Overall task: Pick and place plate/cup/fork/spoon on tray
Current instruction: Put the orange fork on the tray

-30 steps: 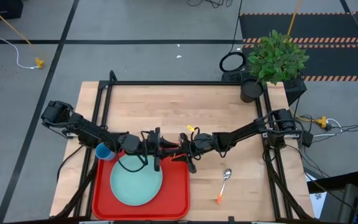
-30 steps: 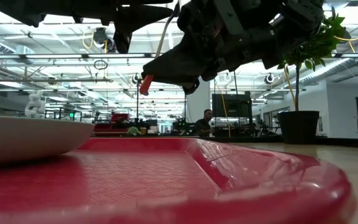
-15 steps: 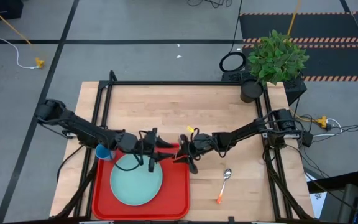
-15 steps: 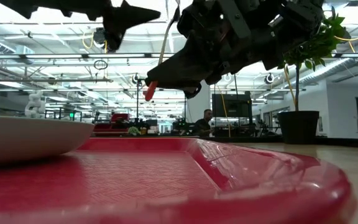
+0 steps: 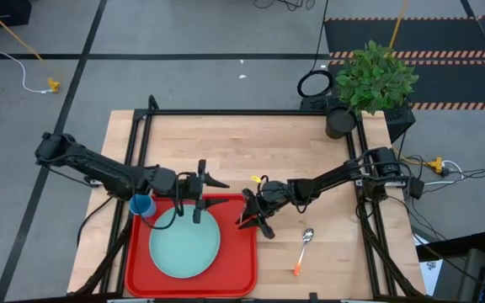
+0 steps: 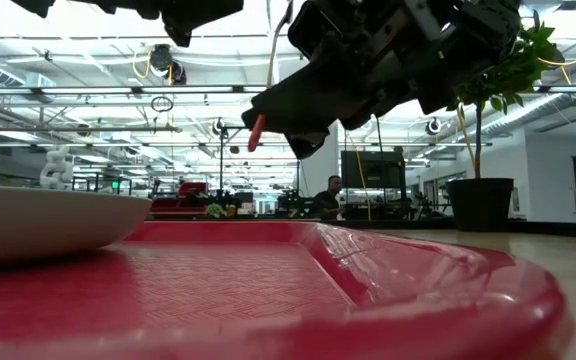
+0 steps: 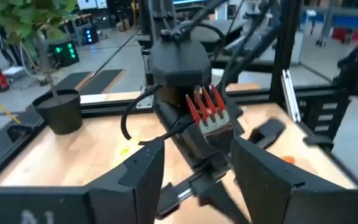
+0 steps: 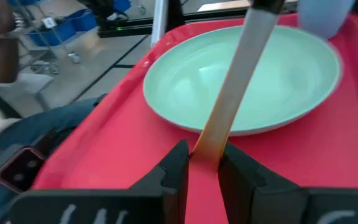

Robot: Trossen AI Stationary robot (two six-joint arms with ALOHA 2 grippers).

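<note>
Fork [image 8: 229,106] handoff is complete: the right gripper [image 5: 255,215] now carries it alone, jaws clamped on the orange handle above the tray's [image 5: 247,261] right edge. Farther off, the left gripper [image 5: 200,187] has released, jaws wide, retreating past the plate [image 5: 183,248]. Placement remains.

Low view: plate [image 6: 38,220] cut by the left edge. Right wrist view: cup [image 8: 325,15] cropped at top, blurred; fork [image 8: 232,93] tines hidden above the frame.
</note>
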